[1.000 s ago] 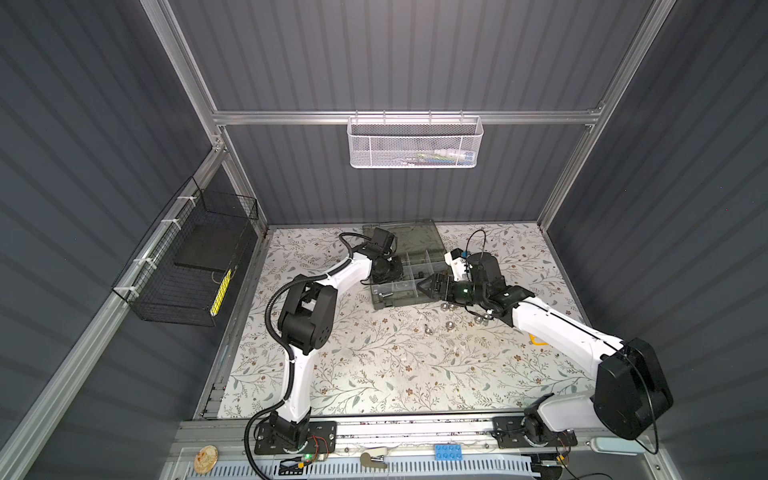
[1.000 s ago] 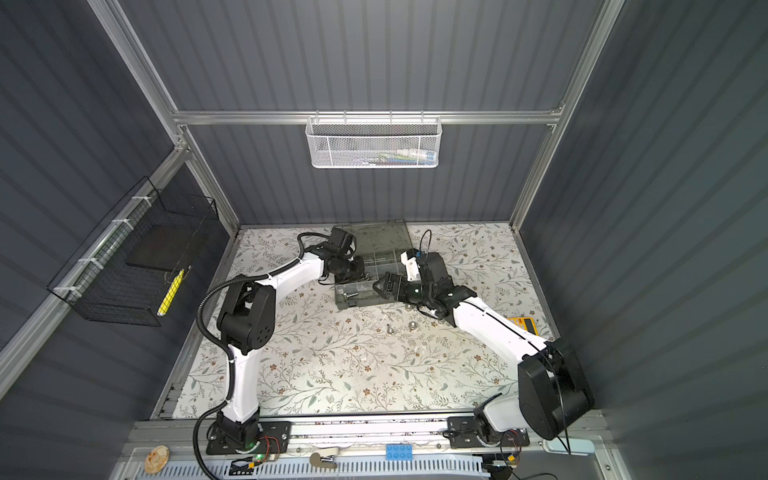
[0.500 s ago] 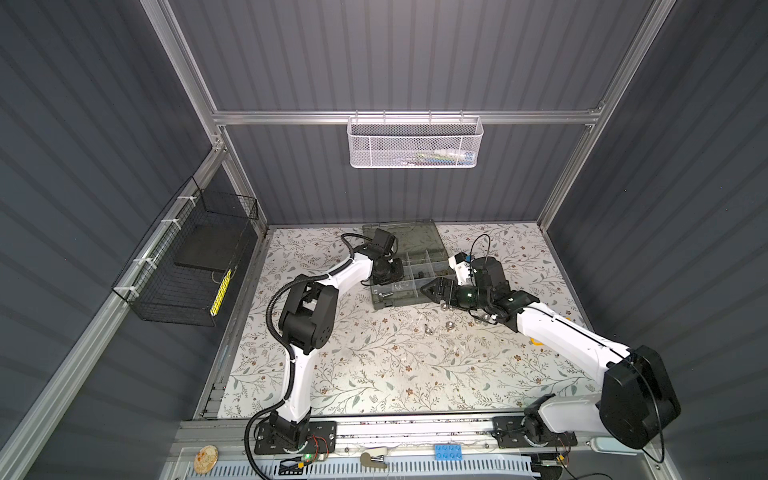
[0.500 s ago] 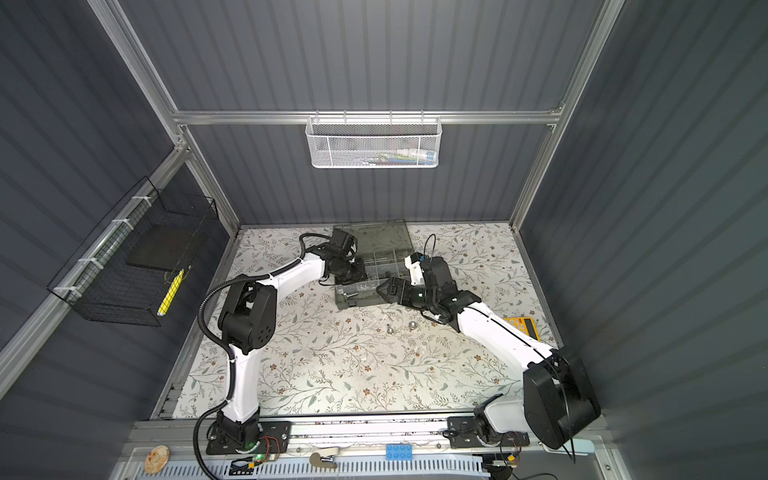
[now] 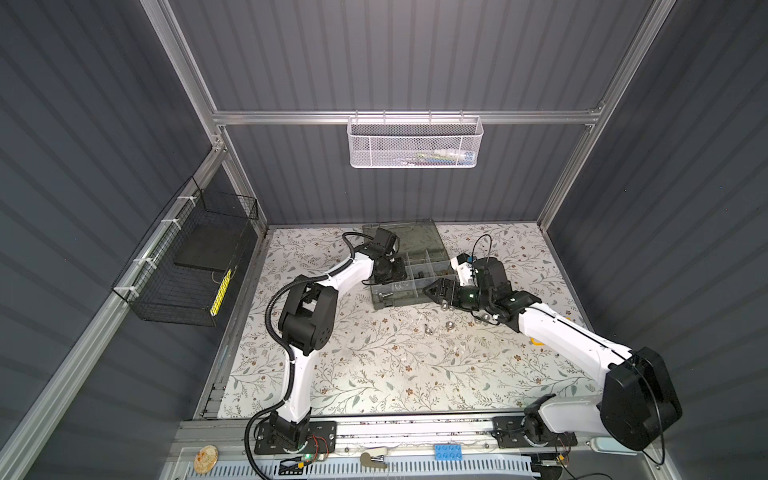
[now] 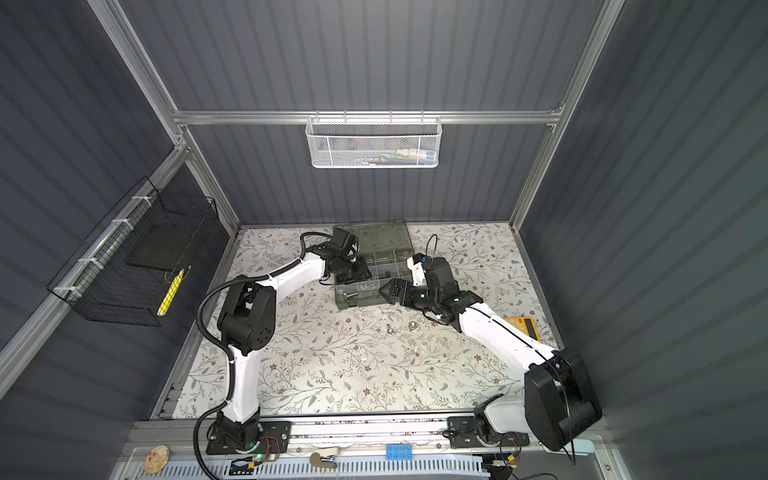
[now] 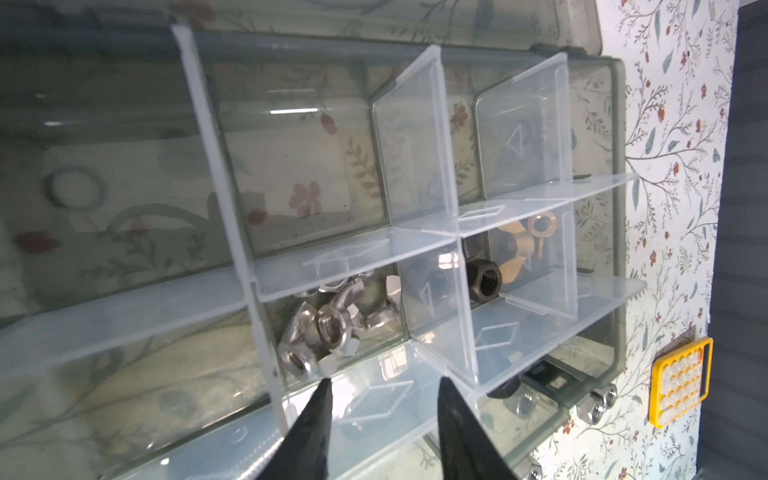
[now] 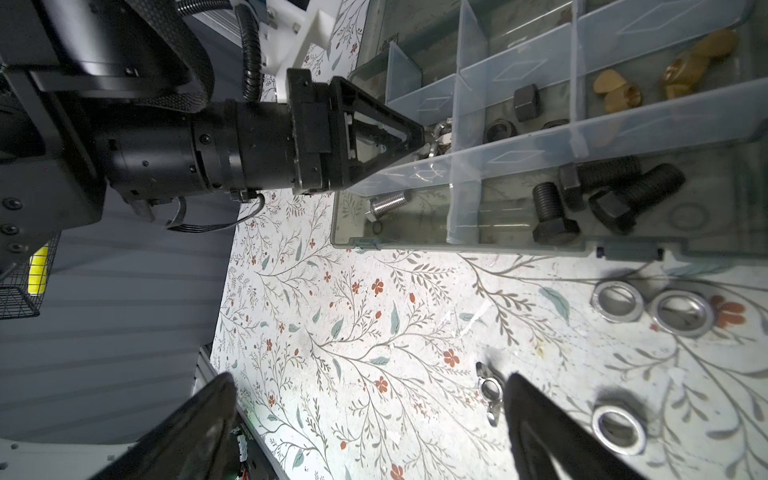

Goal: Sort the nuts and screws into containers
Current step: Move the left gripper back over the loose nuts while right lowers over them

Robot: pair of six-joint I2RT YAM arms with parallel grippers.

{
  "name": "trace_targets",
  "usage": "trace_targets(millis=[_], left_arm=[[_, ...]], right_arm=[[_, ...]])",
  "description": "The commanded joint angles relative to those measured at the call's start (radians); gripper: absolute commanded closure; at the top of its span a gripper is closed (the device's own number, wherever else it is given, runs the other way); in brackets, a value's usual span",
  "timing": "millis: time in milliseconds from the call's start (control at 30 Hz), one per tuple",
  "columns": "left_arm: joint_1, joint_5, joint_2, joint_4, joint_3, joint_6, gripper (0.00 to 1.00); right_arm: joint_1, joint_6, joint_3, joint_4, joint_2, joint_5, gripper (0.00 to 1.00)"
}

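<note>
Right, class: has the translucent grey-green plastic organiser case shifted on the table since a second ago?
No. In both top views the organiser case lies against the same sprigs of the floral tablecloth as before.

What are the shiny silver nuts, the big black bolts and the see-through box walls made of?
Silver nuts: probably bare steel, bright and mirror-like. Black bolts: likely steel with a dull black coating, threads matte. Box walls: clear plastic, since the flowery mat shows through.
</note>
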Motion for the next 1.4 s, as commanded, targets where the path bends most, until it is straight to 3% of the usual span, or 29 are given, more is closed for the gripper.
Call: trace_targets(millis=[0, 200, 600, 767, 867, 1000, 1367], left_arm=[[0.005, -0.013, -0.075, -0.044, 0.031, 0.022, 0.53], [0.002, -0.013, -0.133, -0.047, 0.016, 0.024, 0.36], [-0.071, -0.012, -0.27, -0.013, -0.052, 0.004, 0.12], [-0.102, 0.007, -0.341, 0.037, -0.142, -0.037, 0.07], [-0.109, 0.017, -0.393, 0.079, -0.217, -0.067, 0.01], [-0.112, 0.037, -0.475, 0.157, -0.361, -0.117, 0.0], [-0.112, 0.119, -0.701, 0.466, -0.789, -0.349, 0.0]], right_arm=[[-0.007, -0.025, -0.01, -0.028, -0.027, 0.021, 0.01], [-0.01, -0.033, -0.014, -0.051, -0.043, 0.04, 0.01], [-0.023, -0.084, -0.028, -0.144, -0.082, 0.126, 0.01], [-0.022, -0.111, -0.056, -0.169, -0.102, 0.14, 0.01], [-0.023, -0.133, -0.083, -0.165, -0.116, 0.129, 0.01], [-0.021, -0.158, -0.121, -0.162, -0.126, 0.136, 0.03], [0.003, -0.189, -0.17, -0.145, -0.048, 0.146, 0.24]])
